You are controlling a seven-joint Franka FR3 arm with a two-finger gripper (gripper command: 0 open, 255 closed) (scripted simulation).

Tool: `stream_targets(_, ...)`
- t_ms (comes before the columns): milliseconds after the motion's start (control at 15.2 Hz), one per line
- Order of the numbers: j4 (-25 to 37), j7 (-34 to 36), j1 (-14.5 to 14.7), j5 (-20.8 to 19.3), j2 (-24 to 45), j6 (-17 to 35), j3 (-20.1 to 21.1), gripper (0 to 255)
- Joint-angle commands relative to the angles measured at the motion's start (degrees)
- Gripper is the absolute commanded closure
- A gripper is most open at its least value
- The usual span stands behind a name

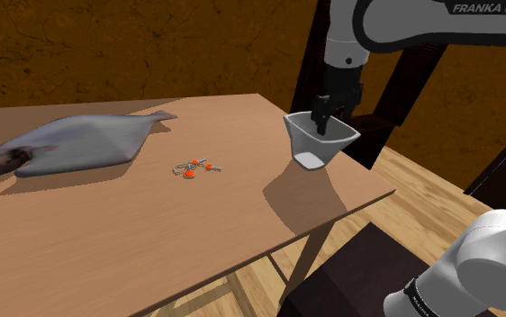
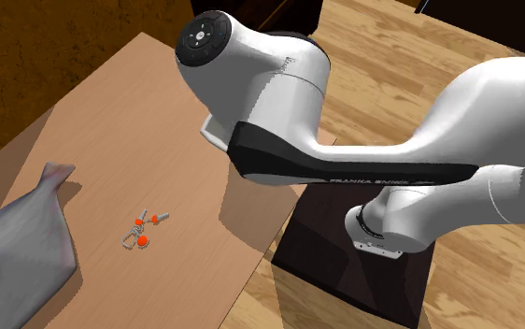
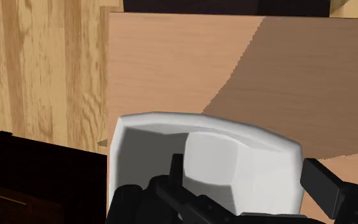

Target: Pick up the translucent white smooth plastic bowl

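A white, smooth bowl [image 1: 319, 142] with slanted walls is upright over the table's corner nearest the arm. My black gripper [image 1: 321, 115] comes down on its far rim and is open around the bowl wall. In the wrist view the bowl [image 3: 203, 159] sits right under the hand. One finger [image 3: 174, 173] is inside it, the other [image 3: 321, 186] is outside its wall, and my gripper [image 3: 248, 181] only straddles that wall. A broad shadow lies on the table under the bowl. Whether its base touches the wood, I cannot tell.
The wooden table [image 1: 107, 234] carries a large grey flat fish [image 1: 71, 144] at the shoulder view's left and a small metal trinket with orange beads [image 1: 193, 167] mid-table. The table edge and the dark stand [image 1: 350, 270] lie close to the bowl. In the second exterior view the arm [image 2: 279, 103] covers that corner.
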Motion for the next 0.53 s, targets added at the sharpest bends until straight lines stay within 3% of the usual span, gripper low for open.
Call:
stream_targets(0, 4.86, 3.48, -0.38, -1.29, 5.71, -0.60, 2.00, 0)
stream_targets(198, 12.14, 8.72, -0.32, -3.77, 13.96, -2.15, 4.66, 0)
stream_targets(462, 10.04, 9.36, -0.19, -3.86, 14.20, 0.03, 4.65, 0)
